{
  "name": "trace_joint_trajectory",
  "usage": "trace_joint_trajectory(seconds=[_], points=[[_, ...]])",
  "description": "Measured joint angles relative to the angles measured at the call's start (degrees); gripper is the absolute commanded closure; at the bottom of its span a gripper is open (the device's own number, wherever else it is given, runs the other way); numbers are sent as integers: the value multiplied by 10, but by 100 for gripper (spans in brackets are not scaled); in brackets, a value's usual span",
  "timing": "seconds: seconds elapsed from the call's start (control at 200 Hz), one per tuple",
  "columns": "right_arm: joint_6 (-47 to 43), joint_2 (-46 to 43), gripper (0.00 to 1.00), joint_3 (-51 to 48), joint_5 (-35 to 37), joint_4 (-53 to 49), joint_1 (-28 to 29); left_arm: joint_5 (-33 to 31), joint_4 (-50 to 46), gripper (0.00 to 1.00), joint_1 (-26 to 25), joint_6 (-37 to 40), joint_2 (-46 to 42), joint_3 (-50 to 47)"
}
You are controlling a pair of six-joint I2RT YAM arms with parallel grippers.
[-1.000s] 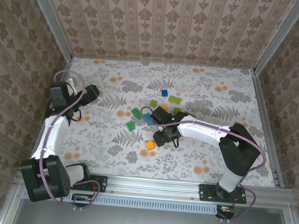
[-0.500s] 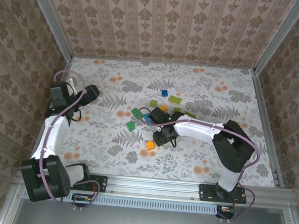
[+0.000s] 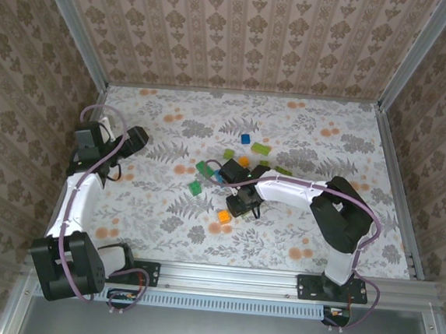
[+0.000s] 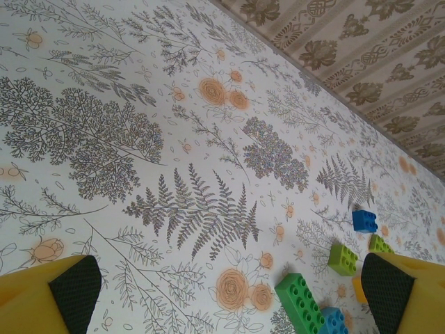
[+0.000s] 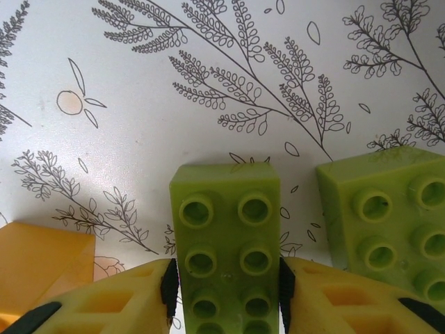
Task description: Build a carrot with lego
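Note:
Loose lego bricks lie mid-table. My right gripper point(image 3: 239, 207) points down among them. In the right wrist view its black pads touch both long sides of a lime-green two-by-four brick point(image 5: 226, 229) lying studs up on the table, so the right gripper point(image 5: 226, 296) is shut on it. A second lime-green brick point(image 5: 389, 216) lies just to the right, and an orange brick point(image 5: 38, 261) to the left. My left gripper point(image 3: 136, 137) hangs open over the table's left side; its pads point(image 4: 73, 292) hold nothing. The carrot is out of view.
Behind the right gripper lie dark green bricks point(image 3: 204, 168), a lime one point(image 3: 229, 153), a blue one point(image 3: 245, 138) and another lime one point(image 3: 260, 149). An orange brick point(image 3: 223, 215) sits at its near left. Patterned walls close three sides of the table point(image 3: 327, 137).
The right gripper's jaws have closed in onto the lime-green brick, and the right arm has shifted slightly left. The left arm has not moved.

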Motion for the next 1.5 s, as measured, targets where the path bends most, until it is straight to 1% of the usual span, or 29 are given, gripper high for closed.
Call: trace_joint_trajectory(seconds=[0.135,0.21,0.35,0.65,0.855,0.95,1.115,1.22,1.5], points=[[0,2,61,3,0,0,0,0,0,0,0,0,0,0],[0,6,61,9,0,0,0,0,0,0,0,0,0,0],[0,10,58,13,0,0,0,0,0,0,0,0,0,0],[0,23,55,14,-1,0,0,0,1,0,0,0,0,0],[0,26,61,20,-2,0,0,0,1,0,0,0,0,0],[0,26,66,20,-1,0,0,0,1,0,0,0,0,0],[0,24,68,21,-1,-1,1,0,1,0,0,0,0,0],[0,9,68,19,-1,-6,2,0,1,0,0,0,0,0],[34,-93,68,-7,-8,-28,33,-2,1,0,-1,0,0,0]])
